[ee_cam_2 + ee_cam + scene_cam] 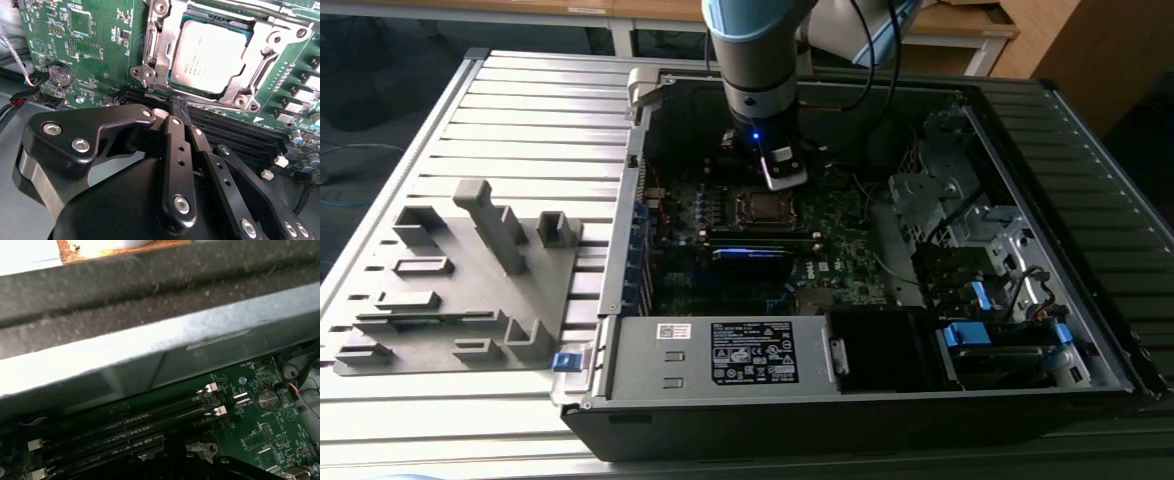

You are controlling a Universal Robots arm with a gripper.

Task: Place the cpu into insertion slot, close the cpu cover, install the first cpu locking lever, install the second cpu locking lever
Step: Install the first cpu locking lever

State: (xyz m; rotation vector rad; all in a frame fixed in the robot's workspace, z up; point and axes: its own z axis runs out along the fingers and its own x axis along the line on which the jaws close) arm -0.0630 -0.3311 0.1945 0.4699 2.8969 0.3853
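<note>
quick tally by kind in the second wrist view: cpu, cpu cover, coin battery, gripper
cpu: 1
cpu cover: 1
coin battery: 1
gripper: 1
total: 4

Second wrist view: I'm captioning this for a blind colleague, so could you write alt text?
The cpu sits in its socket on the green motherboard, with the silvery cpu cover lying around it. The black tool looms in the foreground, near dark memory slots.
</note>
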